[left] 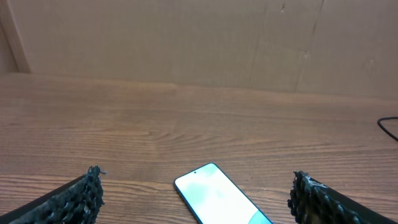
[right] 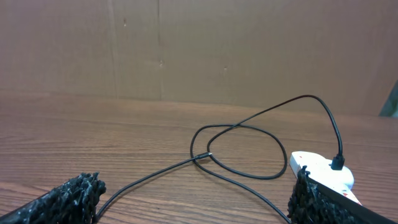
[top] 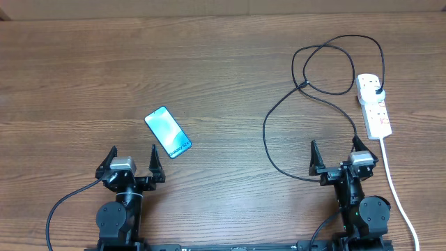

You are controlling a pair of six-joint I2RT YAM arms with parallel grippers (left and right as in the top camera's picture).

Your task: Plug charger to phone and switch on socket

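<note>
Both claws wide, empty: left gripper (top: 133,150), right gripper (top: 336,146). Charger (top: 265,132) tip probably at loop crossing. Right should pinch just behind tip, left steady phone (top: 168,132).

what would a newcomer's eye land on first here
The lit blue phone lies askew left of centre, bright against the brown table. On the right, the black charger loops in wide curves to the white socket near the edge. The left gripper and right gripper stand open and empty.
</note>
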